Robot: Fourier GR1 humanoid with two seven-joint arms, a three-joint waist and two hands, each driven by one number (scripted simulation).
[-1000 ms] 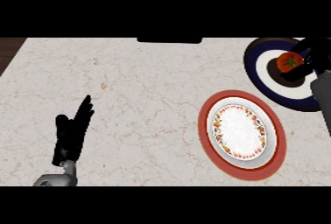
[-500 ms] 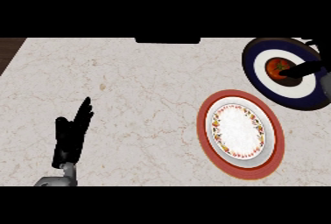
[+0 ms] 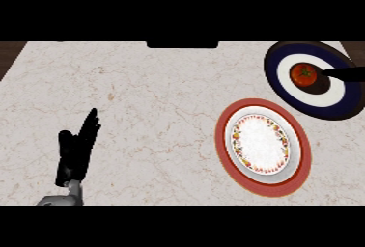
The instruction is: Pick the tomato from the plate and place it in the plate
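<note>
Right robot hand (image 3: 347, 72) withdrawn, tomato (image 3: 304, 75) on blue plate (image 3: 273, 67).

Left hand (image 3: 75, 154): open and resting at the lower left of the view. My fingers are straight and close together, tips pointing up and a touch to the right, curled round nothing.
Left thumb (image 3: 65, 142): upright too, set just apart on the left side of my palm.
Left forearm (image 3: 63, 198): grey, only a short stub of it showing, coming in from the lower edge.
Right hand (image 3: 348, 72): just a thin black sliver of it at the right edge, high up, lying nearly level and aimed leftward. How it is posed I cannot tell.
</note>
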